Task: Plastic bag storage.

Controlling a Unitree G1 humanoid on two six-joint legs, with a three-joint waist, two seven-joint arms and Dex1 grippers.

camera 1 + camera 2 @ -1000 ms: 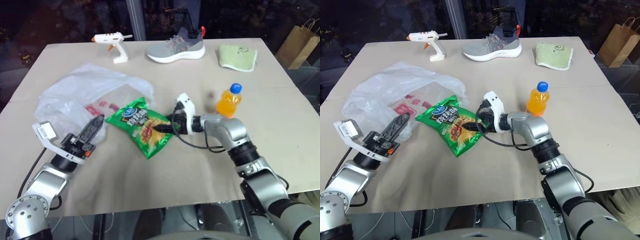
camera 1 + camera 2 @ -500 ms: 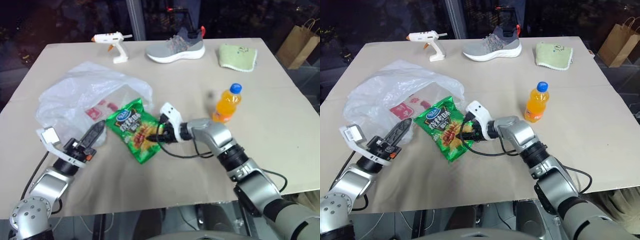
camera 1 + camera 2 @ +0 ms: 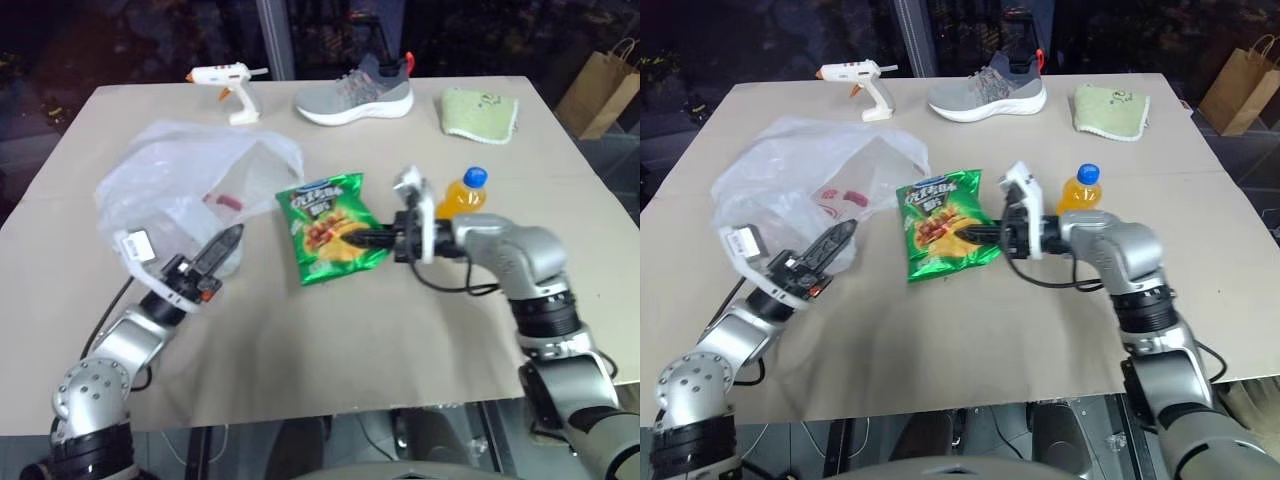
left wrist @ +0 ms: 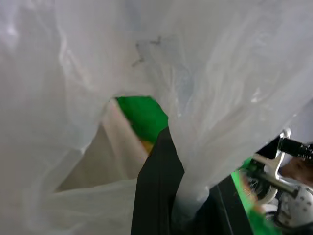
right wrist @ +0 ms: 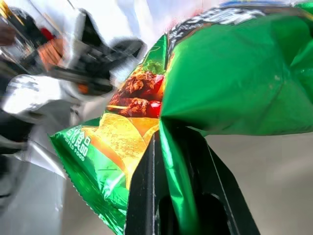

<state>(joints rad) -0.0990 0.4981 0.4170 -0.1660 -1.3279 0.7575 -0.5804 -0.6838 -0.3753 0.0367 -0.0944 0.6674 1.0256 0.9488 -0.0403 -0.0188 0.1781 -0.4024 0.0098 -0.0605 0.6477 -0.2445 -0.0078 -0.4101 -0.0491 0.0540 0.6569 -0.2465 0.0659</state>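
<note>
Cardboard-coloured table (image 3: 300, 340) spans the scene, with everything else laid out on it. Biggest of the objects is the plastic bag (image 3: 185, 185), a crinkled translucent white heap with red print, sitting on the robot's left half of the table. The left gripper (image 3: 222, 246) is clamped on its near edge, and the left wrist view shows the thin film pinched between the black fingers (image 4: 159, 186). Just right of the bag, the green snack packet (image 3: 330, 226) hangs tilted, its right edge clenched in the right gripper (image 3: 362, 238), which points level toward the bag; the right wrist view shows the glossy foil squeezed between those fingers (image 5: 144, 196). At the far edge lie a grey sneaker (image 3: 355, 95), a pale green cloth (image 3: 478, 113) to its right, and a white glue gun (image 3: 228, 88) to its left. An orange drink bottle (image 3: 463, 194) with a blue cap stands upright behind the right arm. A brown paper bag (image 3: 603, 88) stands beyond the table's far right corner.
</note>
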